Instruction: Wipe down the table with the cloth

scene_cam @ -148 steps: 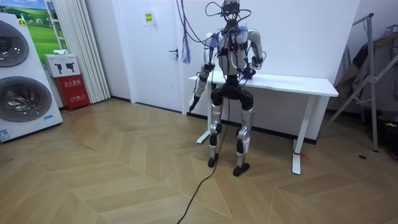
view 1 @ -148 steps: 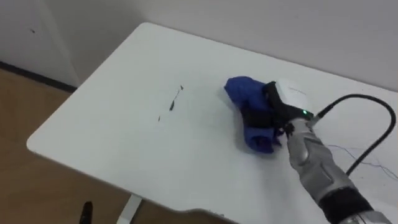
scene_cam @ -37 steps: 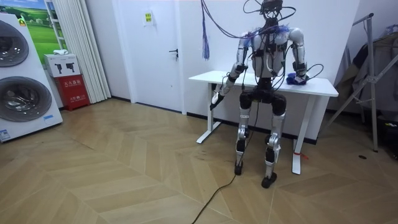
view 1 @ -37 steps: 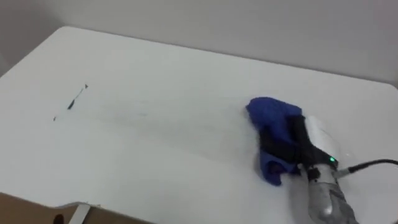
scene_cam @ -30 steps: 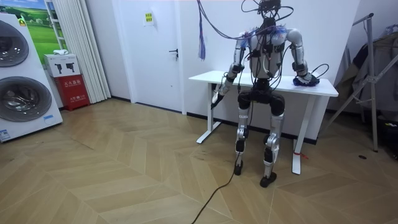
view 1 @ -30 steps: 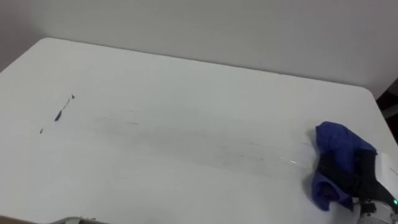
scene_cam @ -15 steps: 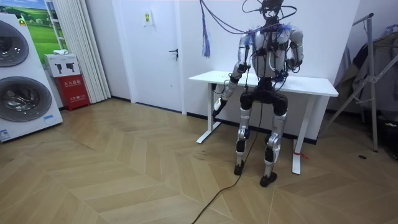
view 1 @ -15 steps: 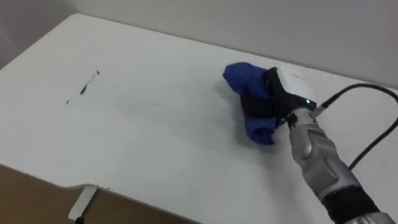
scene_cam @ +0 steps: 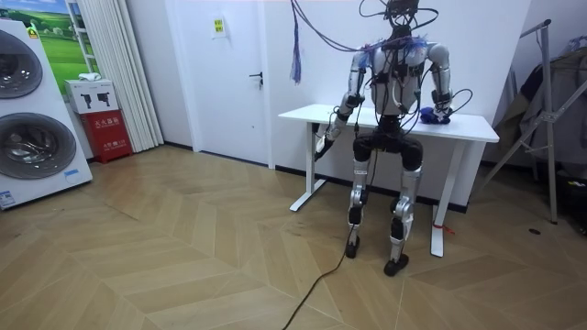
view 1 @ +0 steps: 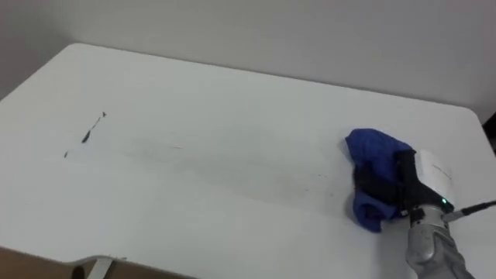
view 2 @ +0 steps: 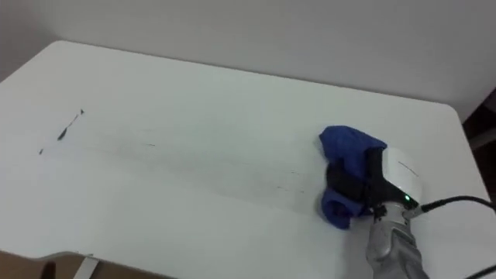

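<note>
Leftmost, left hand [scene_cam: 320,147]: hangs beside the white surface [view 1: 232,101], state unreadable. Dark streak [view 1: 93,129]: on the surface's left part. Blue cloth [view 1: 370,174]: bunched on the surface near its right edge. Right hand [view 1: 404,188]: fingers curled over the blue cloth, pressing down.

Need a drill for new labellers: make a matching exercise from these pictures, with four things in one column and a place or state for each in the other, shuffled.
Things
1. blue cloth
2. right hand
3. left hand
4. dark marks

Places or states
A. hangs low in front of the table, off its top
B. on the tabletop toward its left end
C. curled round the cloth
D. bunched on the right part of the tabletop, under a hand

Pairs: 1-D, 2-C, 3-A, 4-B
</note>
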Available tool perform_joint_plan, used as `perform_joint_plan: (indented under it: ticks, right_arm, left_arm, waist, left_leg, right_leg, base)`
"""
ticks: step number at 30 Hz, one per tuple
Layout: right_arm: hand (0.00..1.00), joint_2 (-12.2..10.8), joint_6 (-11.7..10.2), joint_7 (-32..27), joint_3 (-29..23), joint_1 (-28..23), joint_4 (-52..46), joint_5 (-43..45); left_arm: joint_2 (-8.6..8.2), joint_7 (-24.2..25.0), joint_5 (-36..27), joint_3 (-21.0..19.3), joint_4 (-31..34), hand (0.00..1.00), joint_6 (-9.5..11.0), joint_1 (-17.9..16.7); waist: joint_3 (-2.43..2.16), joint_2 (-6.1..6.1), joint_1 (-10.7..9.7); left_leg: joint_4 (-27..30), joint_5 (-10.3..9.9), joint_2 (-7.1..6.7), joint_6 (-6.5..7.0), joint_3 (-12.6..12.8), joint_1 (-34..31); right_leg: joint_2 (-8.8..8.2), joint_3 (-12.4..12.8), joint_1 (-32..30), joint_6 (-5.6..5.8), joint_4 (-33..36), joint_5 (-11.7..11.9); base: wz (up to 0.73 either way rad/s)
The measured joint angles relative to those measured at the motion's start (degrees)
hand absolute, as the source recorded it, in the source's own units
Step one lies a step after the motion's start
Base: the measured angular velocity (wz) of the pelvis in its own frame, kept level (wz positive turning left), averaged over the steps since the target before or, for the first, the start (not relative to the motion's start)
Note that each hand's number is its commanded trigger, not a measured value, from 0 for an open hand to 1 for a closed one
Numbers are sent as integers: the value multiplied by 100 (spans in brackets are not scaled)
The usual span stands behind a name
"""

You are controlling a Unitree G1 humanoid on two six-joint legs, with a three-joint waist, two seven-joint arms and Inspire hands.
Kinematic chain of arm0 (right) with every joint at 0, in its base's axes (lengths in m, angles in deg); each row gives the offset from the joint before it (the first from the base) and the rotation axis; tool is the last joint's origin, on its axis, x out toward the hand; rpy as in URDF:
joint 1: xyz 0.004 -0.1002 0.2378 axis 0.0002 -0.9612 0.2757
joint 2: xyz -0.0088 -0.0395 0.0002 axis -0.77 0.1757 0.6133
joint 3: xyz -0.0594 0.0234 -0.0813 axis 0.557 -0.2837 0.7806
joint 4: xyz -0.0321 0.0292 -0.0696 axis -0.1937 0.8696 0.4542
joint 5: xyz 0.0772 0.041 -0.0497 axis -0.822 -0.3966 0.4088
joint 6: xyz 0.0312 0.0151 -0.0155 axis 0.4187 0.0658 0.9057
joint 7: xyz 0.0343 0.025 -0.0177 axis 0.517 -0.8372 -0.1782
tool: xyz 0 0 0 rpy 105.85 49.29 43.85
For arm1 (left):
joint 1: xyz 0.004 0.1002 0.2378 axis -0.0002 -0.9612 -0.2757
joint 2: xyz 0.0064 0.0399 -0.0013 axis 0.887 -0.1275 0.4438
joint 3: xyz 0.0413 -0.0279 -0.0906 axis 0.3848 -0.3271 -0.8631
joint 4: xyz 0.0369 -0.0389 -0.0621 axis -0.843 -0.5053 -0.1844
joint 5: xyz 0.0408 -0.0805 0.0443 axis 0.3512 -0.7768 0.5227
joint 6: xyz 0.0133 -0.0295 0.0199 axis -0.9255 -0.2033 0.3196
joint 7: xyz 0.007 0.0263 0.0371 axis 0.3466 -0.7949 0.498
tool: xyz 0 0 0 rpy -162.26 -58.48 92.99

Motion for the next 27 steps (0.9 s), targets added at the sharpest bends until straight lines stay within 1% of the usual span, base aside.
perform_joint_plan:
  ticks: [1,2,3,4,5,6,7,8,10,11,12,13,14,15,16,17,19,20,23,24,27]
  right_arm:
    - [100,2,98,112,104,38,-93,35]
    - [100,4,264,357,299,66,-362,126]
    - [100,-15,371,559,483,89,-591,260]
    - [100,-32,403,634,562,116,-677,325]
    - [100,-52,415,744,751,185,-772,364]
    - [100,-52,408,831,894,292,-762,356]
    - [100,-53,408,843,949,347,-728,356]
    - [100,-47,405,829,951,376,-687,342]
    - [100,-31,320,779,855,349,-654,351]
    - [55,-29,194,739,748,252,-599,343]
    - [16,-26,105,677,695,187,-554,313]
    - [0,-27,-54,528,604,46,-479,245]
    - [0,-29,-176,427,498,-65,-449,242]
    - [0,-25,-249,284,393,-223,-454,224]
    - [0,-26,-295,211,333,-303,-455,198]
    - [0,-25,-350,96,258,-435,-457,87]
    - [0,-21,-372,-1,259,-549,-456,-42]
    - [0,-18,-407,-30,259,-574,-450,-65]
    - [0,4,-460,-76,259,-628,-426,15]
    - [0,5,-467,-113,259,-647,-415,79]
    - [0,6,-468,-171,264,-657,-369,192]
  left_arm:
    - [-12,6,-11,55,-1,0,6,4]
    - [-23,11,-10,167,-1,0,-6,26]
    - [-24,12,-11,251,0,0,-14,34]
    - [-23,14,-11,279,-1,0,-23,16]
    - [-13,14,-19,286,4,0,-26,-44]
    - [7,14,-78,297,4,0,-47,-130]
    - [12,14,-116,298,1,0,-69,-185]
    - [12,14,-116,296,1,0,-142,-257]
    - [11,15,-115,252,-24,0,-161,-336]
    - [24,15,-115,201,-33,0,-156,-414]
    - [50,18,-114,203,-64,0,-147,-433]
    - [92,25,-115,192,-152,0,-147,-463]
    - [95,35,-103,135,-193,0,-147,-526]
    - [96,49,-78,45,-221,0,-149,-571]
    - [99,51,-72,11,-223,0,-151,-590]
    - [120,50,-112,-14,-222,0,-151,-619]
    - [139,51,-119,-7,-221,0,-151,-633]
    - [132,55,-117,-7,-221,0,-150,-612]
    - [128,61,-116,-3,-219,0,-144,-444]
    - [128,61,-116,-1,-212,0,-142,-362]
    - [129,61,-118,42,-49,0,-130,-254]
  waist:
    - [-1,-11,26]
    - [-2,-29,94]
    - [5,-69,205]
    - [16,-92,260]
    - [22,-153,310]
    - [40,-192,331]
    - [45,-202,347]
    - [51,-211,367]
    - [67,-212,331]
    - [69,-208,271]
    - [70,-202,255]
    - [75,-170,236]
    - [72,-126,191]
    - [56,-89,126]
    - [47,-73,107]
    - [54,-42,94]
    - [46,-20,19]
    - [47,-13,-60]
    - [41,-6,-173]
    - [32,9,-182]
    - [12,30,-203]
  left_leg:
    - [-9,6,8,-8,26,-2]
    - [-9,16,29,-22,66,-37]
    - [-10,28,59,-38,115,-82]
    - [-10,33,73,-46,130,-98]
    - [-10,44,90,-62,133,-126]
    - [16,50,99,-69,124,-133]
    - [25,58,99,-69,111,-135]
    - [37,57,90,-68,40,-148]
    - [38,52,69,-61,-49,-164]
    - [38,47,63,-55,-117,-160]
    - [36,43,62,-52,-128,-147]
    - [36,28,61,-49,-140,-103]
    - [35,11,57,-40,-153,-68]
    - [23,0,43,-29,-190,-48]
    - [17,-8,43,-24,-191,-12]
    - [-7,-12,39,-20,-185,55]
    - [-8,-14,29,-16,-185,81]
    - [-8,-14,27,-16,-185,77]
    - [-11,-16,27,-15,-184,37]
    - [-10,-18,27,-16,-174,37]
    - [-2,-18,24,-16,-134,45]
  right_leg:
    - [3,15,-11,-7,8,-4]
    - [17,58,-108,-19,36,-6]
    - [36,92,-193,-46,42,0]
    - [52,114,-219,-59,37,7]
    - [79,131,-264,-77,23,18]
    - [91,120,-268,-85,15,23]
    - [93,104,-259,-95,11,29]
    - [90,44,-236,-99,6,32]
    - [81,-31,-192,-94,-5,35]
    - [80,-104,-145,-89,-9,37]
    - [80,-112,-121,-89,-11,37]
    - [82,-113,-65,-88,-16,37]
    - [78,-162,-8,-87,-23,37]
    - [67,-191,49,-85,-31,36]
    - [63,-182,60,-83,-28,34]
    - [58,-165,106,-80,-33,32]
    - [53,-166,134,-76,-35,31]
    - [52,-168,139,-75,-32,31]
    - [50,-181,130,-73,-21,32]
    - [49,-179,122,-72,-16,32]
    - [41,-161,118,-64,-14,27]
  base:
    - [-30]
    - [-22]
    - [-22]
    - [-13]
    - [0]
    - [4]
    - [15]
    - [27]
    - [33]
    - [25]
    - [24]
    - [11]
    - [16]
    - [14]
    - [11]
    - [0]
    - [-2]
    - [0]
    - [0]
    - [-5]
    - [-7]
